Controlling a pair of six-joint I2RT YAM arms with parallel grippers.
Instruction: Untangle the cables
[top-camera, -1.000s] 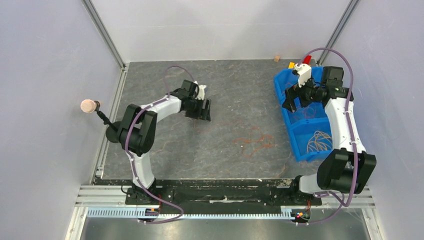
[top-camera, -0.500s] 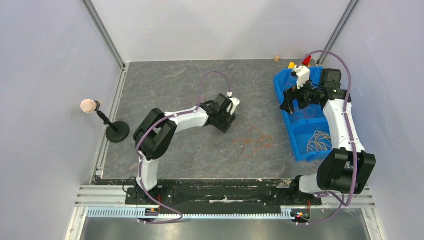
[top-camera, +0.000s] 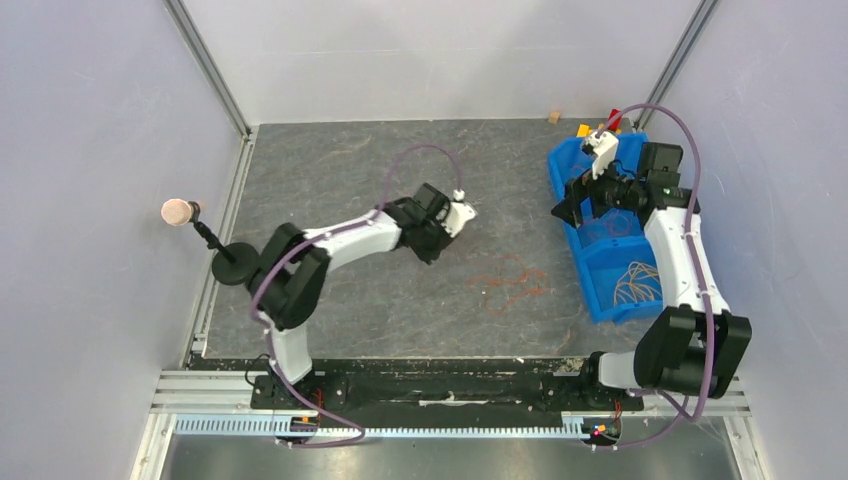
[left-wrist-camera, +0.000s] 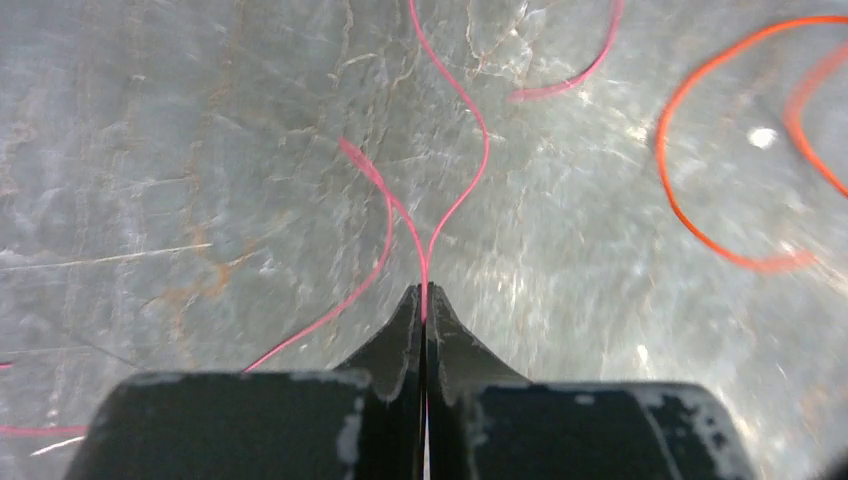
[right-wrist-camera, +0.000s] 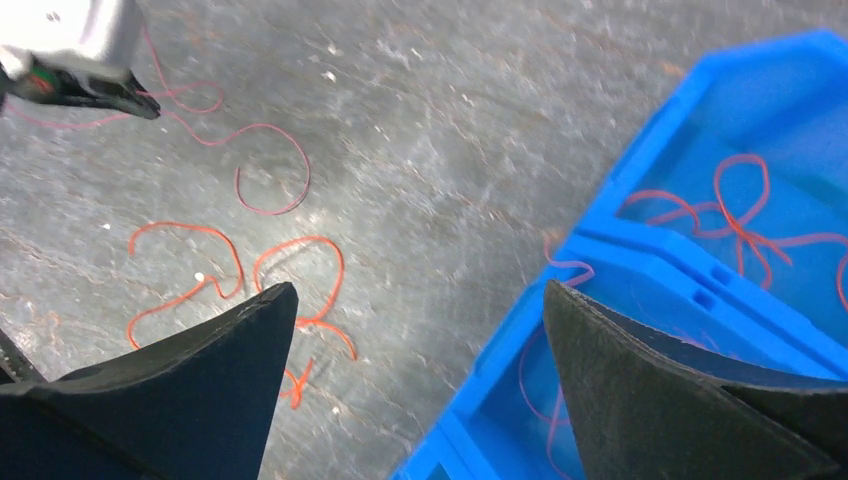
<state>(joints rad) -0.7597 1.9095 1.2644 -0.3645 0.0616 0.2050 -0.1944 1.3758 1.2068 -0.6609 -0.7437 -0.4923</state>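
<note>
Glossy blue plastic bin (top-camera: 592, 275); table (top-camera: 350, 180) perhaps scuffed, mottled grey stone.

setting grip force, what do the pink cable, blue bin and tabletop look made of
Pink cable: likely plastic-coated cord, smooth; bends in loose curves.
Blue bin: moulded plastic, glossy, with moulded divider.
Tabletop: stone-like, grey, veined, faint sheen; possibly laminate.

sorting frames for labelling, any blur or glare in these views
Left wrist: bright glare patches on the table, orange cable smeared at right, pink cable crisp where the left gripper pinches it. Right wrist: table and blue bin softly blurred, open right gripper dark, without detail. Top external: evenly lit, sharp, cables faint.
</note>
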